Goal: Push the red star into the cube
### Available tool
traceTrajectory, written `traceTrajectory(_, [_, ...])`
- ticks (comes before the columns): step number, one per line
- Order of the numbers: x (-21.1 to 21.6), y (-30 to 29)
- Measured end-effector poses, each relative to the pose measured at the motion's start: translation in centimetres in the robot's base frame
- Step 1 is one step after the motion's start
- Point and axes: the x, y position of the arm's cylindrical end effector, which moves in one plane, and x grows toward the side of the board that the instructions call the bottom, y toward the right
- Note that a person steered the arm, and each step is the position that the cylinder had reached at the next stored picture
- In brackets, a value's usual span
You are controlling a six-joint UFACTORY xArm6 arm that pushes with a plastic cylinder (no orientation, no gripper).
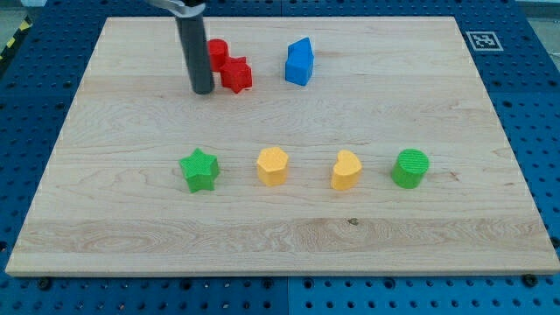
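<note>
Resting on the pale wooden desk (131, 219), my tip (202, 90) sits just left of the red star block (235, 74), which lies left of the blue cube block (299, 61); no fingers exist on this rod.

My tip (202, 90) stood just left of the red star block (235, 74). The blue cube block (299, 61) sat near the star's right on the wooden board (437, 227).

A pale wooden desk (289, 236) with visible grain fills most of the view, lit evenly. It lies on a blue perforated surface (538, 105) dotted with rows of small holes, seen along every edge. A black-and-white square marker (480, 39) sits at the view's top right, and a yellow-black striped strip (13, 39) at the top left.
</note>
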Motion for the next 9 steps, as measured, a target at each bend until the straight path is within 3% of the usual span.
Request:
traceTrajectory(1, [-4.0,-0.9])
traceTrajectory(2, [-4.2,0.1])
traceTrajectory(3, [-1.8,1.9])
traceTrajectory(5, [-1.2,5.5])
traceTrajectory(9, [-2.0,4.6])
